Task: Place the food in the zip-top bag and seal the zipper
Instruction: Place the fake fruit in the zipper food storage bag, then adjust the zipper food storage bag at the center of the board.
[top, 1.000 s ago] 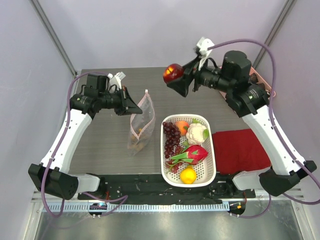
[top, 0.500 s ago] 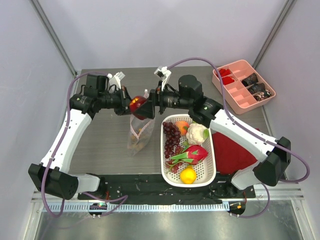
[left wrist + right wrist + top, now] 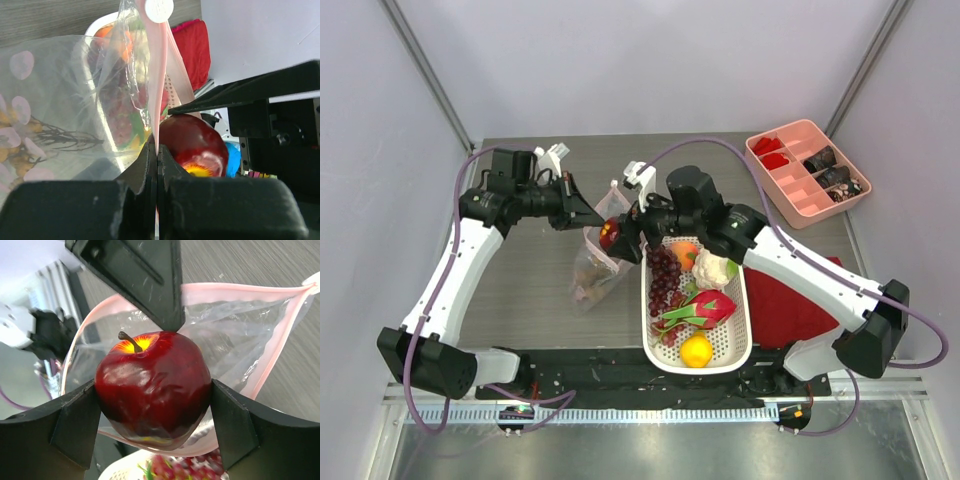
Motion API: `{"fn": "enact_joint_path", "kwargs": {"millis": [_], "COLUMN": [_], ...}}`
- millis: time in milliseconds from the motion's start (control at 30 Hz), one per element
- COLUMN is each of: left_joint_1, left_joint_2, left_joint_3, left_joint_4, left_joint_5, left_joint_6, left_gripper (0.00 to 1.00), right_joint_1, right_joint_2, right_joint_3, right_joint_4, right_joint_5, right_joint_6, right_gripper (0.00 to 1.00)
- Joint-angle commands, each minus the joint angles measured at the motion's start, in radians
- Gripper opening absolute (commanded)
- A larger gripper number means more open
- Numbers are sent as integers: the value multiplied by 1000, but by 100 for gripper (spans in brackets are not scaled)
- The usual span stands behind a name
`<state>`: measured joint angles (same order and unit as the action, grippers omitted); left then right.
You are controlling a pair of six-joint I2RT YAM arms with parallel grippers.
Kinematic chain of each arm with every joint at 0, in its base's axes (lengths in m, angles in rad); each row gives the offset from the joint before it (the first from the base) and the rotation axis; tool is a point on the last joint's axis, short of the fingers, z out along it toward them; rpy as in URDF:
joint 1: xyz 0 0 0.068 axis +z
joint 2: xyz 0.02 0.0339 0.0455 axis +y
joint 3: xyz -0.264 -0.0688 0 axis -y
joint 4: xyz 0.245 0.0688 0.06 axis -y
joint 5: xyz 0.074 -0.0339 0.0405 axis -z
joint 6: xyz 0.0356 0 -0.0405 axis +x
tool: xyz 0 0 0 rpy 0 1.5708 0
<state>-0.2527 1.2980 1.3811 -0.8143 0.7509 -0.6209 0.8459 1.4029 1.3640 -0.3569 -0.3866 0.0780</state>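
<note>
Zip-top bag (image 3: 592, 268) at ten o'clock of basket (image 3: 744, 310), one mouth edge pinched tight in left gripper (image 3: 156, 159), dark red fruit (image 3: 152, 385) clamped in right gripper (image 3: 622, 238) at the opening: could snag the rim, tugging plastic free, or roll off onto surface (image 3: 520, 290).

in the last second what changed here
The right arm swung the apple from high at the back right down and left to the mouth of the bag, the right jaws clamped on it throughout. The left jaws stayed pinched on the bag's edge, holding it up. The basket and its fruit did not move.
</note>
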Motion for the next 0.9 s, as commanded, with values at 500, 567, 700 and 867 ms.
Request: {"fn": "enact_joint_path", "kwargs": {"millis": [500,567,700,867], "left_joint_1": [4,3,3,3], "left_joint_2": [-5,-8,-11,-22], "left_joint_3": [18,21,19,22], "left_joint_4": [44,47,47,37], "left_joint_5": [59,62,65,54], "left_joint_6": [-5,-8,-8,4], "left_gripper": [0,0,0,0], "right_joint_1": [35,4,-67,-74], "right_joint_2": [-15,-12,-2,22], "right_joint_3": [242,219,178,158], "right_joint_4": [-183,-188,-204,-208], "right_joint_5": [232,248,255,148], "right_joint_6": [-81,-18,57,98], "right_gripper": [99,95,87,83]}}
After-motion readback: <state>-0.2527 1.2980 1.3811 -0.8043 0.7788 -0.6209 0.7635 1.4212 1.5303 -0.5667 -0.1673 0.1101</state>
